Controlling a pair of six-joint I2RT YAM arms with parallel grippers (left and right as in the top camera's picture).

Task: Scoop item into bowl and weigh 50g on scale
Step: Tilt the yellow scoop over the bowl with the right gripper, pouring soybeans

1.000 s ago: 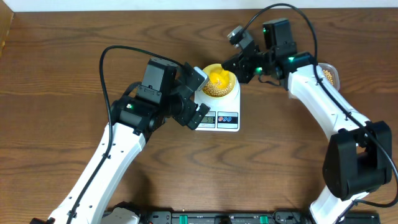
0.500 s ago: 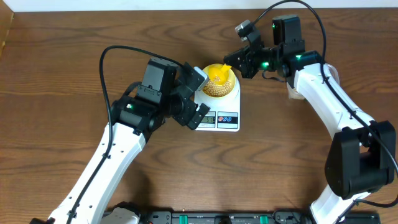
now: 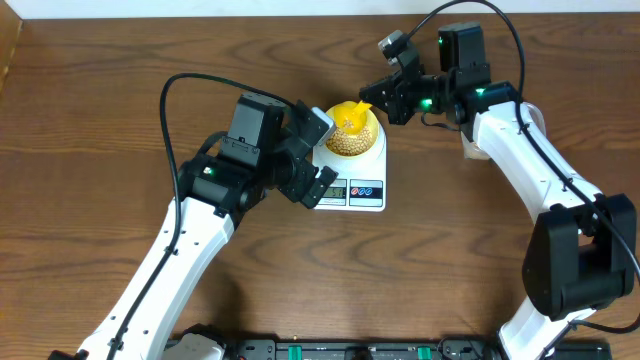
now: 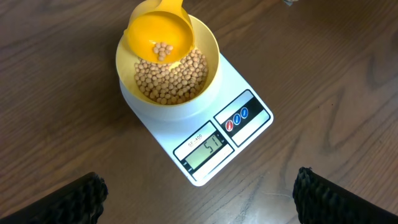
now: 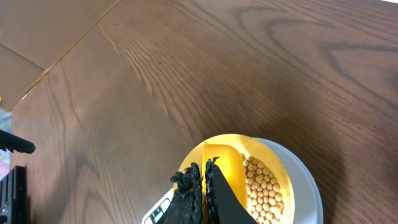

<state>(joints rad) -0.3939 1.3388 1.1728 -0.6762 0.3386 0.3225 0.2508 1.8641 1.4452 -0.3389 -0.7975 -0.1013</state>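
We found the white rectangular digital kitchen scale (image 4: 233, 93) sitting on the brown wooden bench (image 3: 100, 100), with the small round pale yellow bowl (image 4: 210, 56) set on its top so that whatever went in would register. The small round beige-tan beans (image 4: 174, 78) lay heaped in the bowl. A few more sat in the bright yellow long-handled plastic scoop (image 4: 149, 31), which hung over one side of the bowl, we judged so that beans could be added or held back a few at a time. The right pincer (image 5: 204, 186) was pressed together on the scoop's handle. The left pincer (image 4: 199, 196) stood spread wide and empty near the display end of the scale, likely placed there so its camera could read the weight. Only that left wrist view gave us the grey display, which seemed to read fifty-one, a shade past the target. The overhead view showed it too small to read, and the right wrist view showed hardly any of the scale, though it alone showed the grip up close
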